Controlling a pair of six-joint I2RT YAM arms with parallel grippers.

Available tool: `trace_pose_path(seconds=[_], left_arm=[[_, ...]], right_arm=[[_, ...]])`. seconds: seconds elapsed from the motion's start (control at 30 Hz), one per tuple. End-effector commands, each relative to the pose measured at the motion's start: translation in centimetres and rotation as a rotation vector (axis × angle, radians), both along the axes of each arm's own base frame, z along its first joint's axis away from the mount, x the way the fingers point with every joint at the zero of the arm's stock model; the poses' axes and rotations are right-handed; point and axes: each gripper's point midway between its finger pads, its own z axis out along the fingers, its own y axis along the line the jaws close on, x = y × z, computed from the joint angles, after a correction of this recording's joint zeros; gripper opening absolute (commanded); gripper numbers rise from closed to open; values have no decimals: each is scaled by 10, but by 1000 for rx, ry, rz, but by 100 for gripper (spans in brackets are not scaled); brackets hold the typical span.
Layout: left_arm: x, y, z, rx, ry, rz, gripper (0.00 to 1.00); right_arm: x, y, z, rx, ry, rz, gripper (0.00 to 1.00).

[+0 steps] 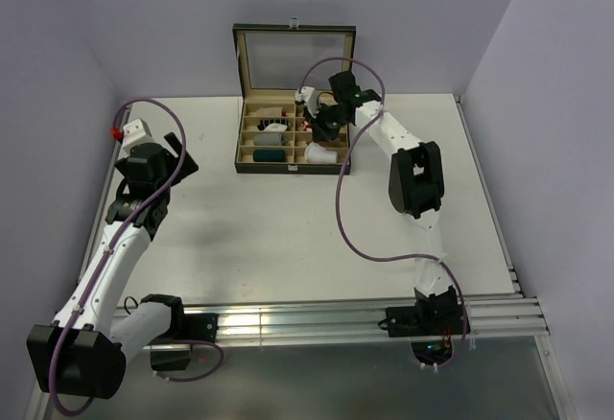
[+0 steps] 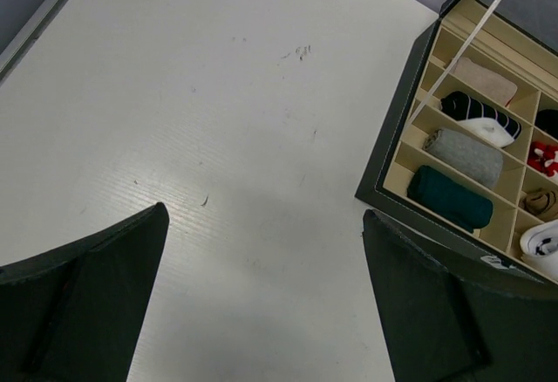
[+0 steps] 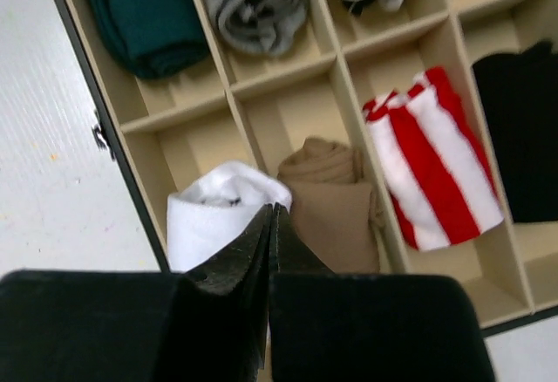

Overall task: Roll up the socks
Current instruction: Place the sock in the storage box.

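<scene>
R gripper (image 3: 271, 211) shut, nothing between tips, over white sock (image 3: 216, 212) & tan sock (image 3: 336, 203) in box (image 3: 283, 81); striped sock (image 3: 436, 164) next slot. L gripper (image 2: 263, 216) wide open, empty. Risk: snagging fabric w/ closed tips, undoing a roll.

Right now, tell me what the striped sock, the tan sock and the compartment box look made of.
Striped sock: knit fabric, matte, soft; its red and white bands bend with the folds.
Tan sock: thinner-looking stretchy fabric, matte, creased and bunched at the top.
Box: stiff cream dividers, smooth and straight-edged, probably card or thin wood; cannot tell which.
</scene>
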Motion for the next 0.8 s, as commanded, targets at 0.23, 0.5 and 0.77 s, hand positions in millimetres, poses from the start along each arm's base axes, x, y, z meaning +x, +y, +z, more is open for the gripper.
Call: trace_pose_path(seconds=[0.23, 0.5, 0.77], left_arm=[[3, -2, 11, -1, -53, -26, 99], [2, -3, 12, 0, -56, -32, 99], [2, -2, 11, 1, -54, -27, 99]], right_arm=[[-39, -2, -36, -205, 88, 1, 0], [-47, -4, -63, -335, 86, -4, 0], [-28, -10, -69, -378, 1, -70, 0]])
